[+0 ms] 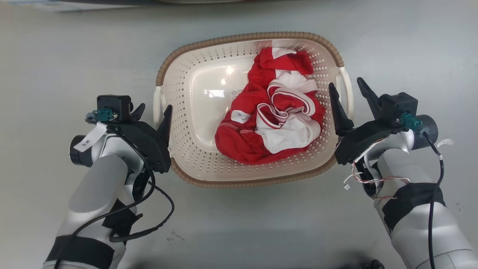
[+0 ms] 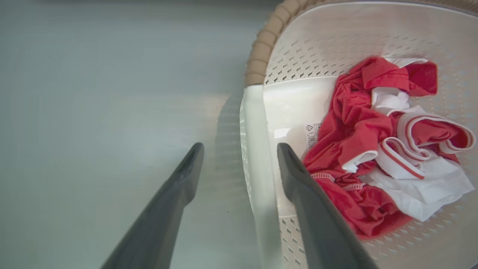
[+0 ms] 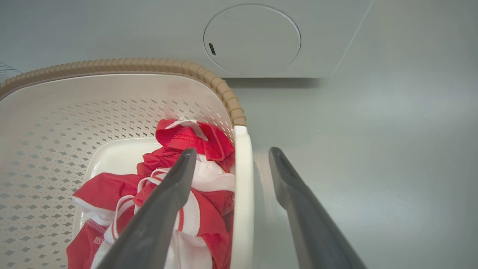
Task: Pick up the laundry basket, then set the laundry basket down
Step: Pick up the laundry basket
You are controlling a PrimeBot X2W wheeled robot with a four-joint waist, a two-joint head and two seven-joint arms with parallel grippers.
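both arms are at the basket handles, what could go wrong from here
1. The left end effector and right end effector are open, straddling the left handle and right handle of the laundry basket; if one closes or lifts first, the basket could tilt.
2. The red and white garment lies toward the right side, close to the right end effector's inner finger, so cloth might get pinched with the handle.
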